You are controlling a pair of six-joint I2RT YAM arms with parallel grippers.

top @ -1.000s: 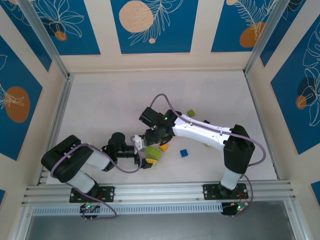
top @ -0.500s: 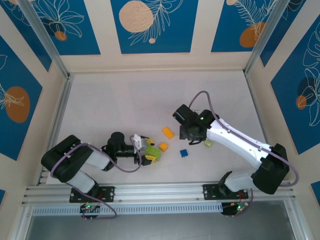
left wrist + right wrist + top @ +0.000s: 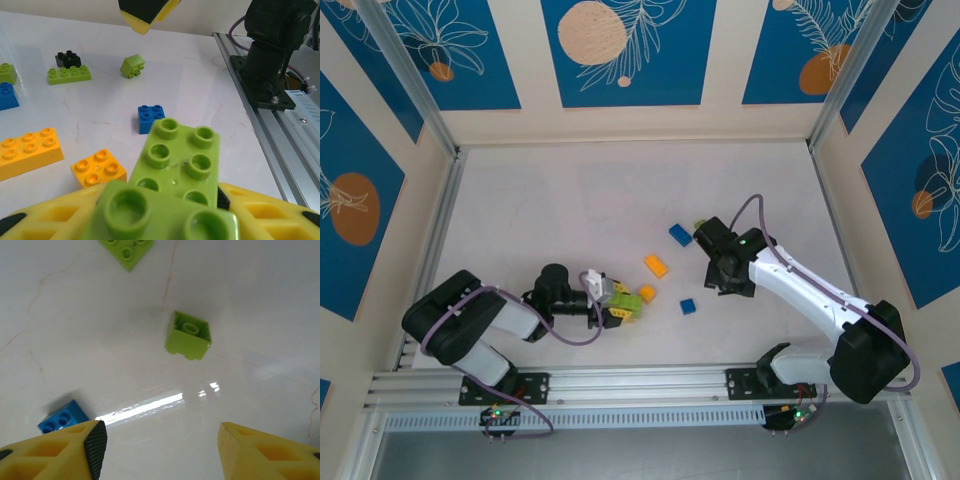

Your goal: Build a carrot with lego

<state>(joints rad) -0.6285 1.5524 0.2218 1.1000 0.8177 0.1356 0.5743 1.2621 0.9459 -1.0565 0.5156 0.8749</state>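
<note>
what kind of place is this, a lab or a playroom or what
Most likely a robot lab work cell: two arms bolted to an aluminium rail at a white table, walled in by blue patterned panels, with loose lego bricks to handle.

I am looking down on a white table top (image 3: 570, 200) with faint marble veins, boxed in by cream walls (image 3: 620, 125). Blue panels (image 3: 660, 75) printed with pale leaves and orange discs are set into those walls. Aluminium rails (image 3: 640, 382) run along the near edge and up both sides. In the right wrist view, a bright streak of glare (image 3: 140, 407) lies on the surface.
</note>
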